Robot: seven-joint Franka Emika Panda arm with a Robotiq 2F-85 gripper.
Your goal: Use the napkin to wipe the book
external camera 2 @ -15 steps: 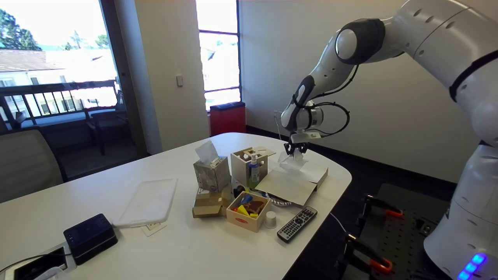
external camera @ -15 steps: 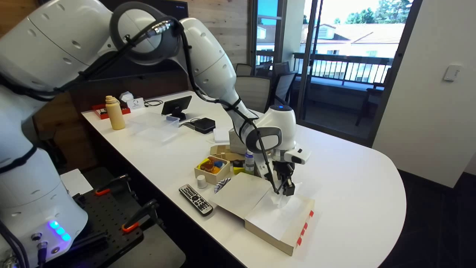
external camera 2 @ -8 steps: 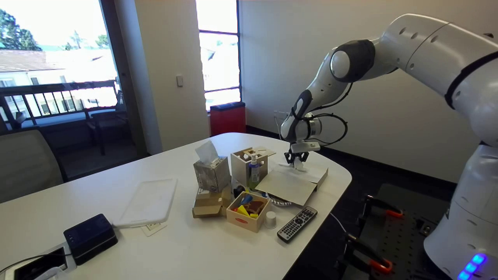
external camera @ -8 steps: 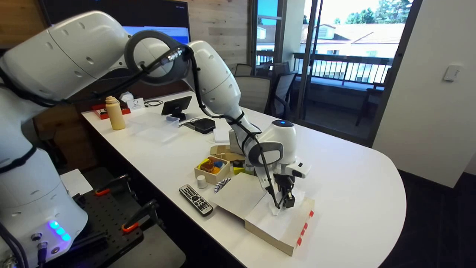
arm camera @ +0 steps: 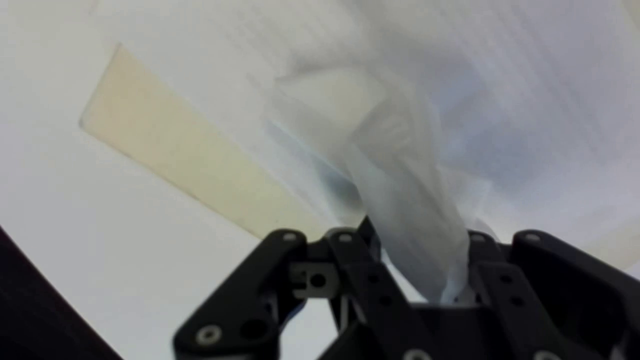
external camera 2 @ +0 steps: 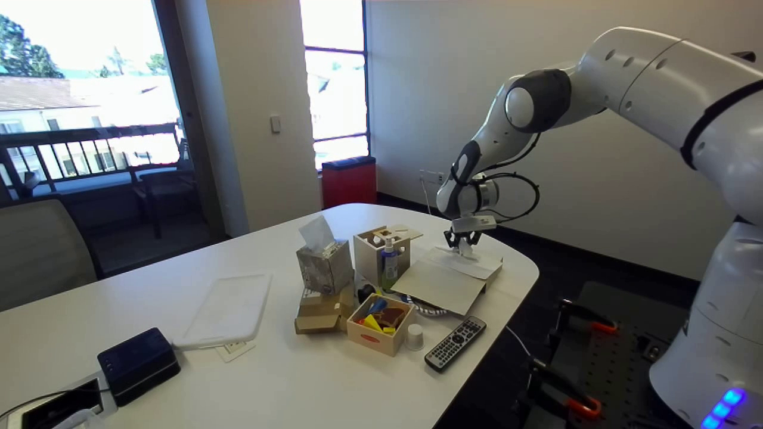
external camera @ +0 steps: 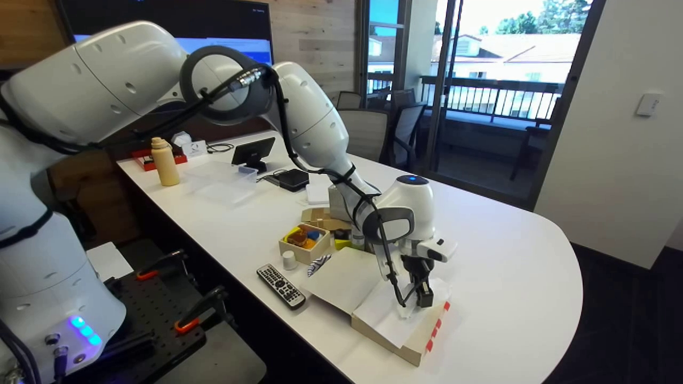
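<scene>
The book [external camera: 341,277] lies on the table with its cream cover folded open to one side and red marks along its right edge. It also shows in an exterior view [external camera 2: 440,287], and its cream edge fills part of the wrist view [arm camera: 190,160]. A loose white sheet [external camera: 381,314] lies on it. My gripper [external camera 2: 463,241] is low over the book, pointing down. In the wrist view the crumpled, thin napkin [arm camera: 410,195] runs between the fingers [arm camera: 422,240], which are shut on it; their tips are partly hidden. The napkin's lower end [external camera 2: 466,249] touches the book.
A remote [external camera: 281,286], a white cup [external camera: 288,260] and a wooden box of toys [external camera: 305,245] stand beside the open cover. A spray bottle [external camera 2: 389,265], a wooden shape box [external camera 2: 365,256] and a tissue box [external camera 2: 322,268] stand close behind.
My gripper has come down with the napkin onto the book, then slid toward the edge with the red marks. The white sheet on the book has shifted slightly.
</scene>
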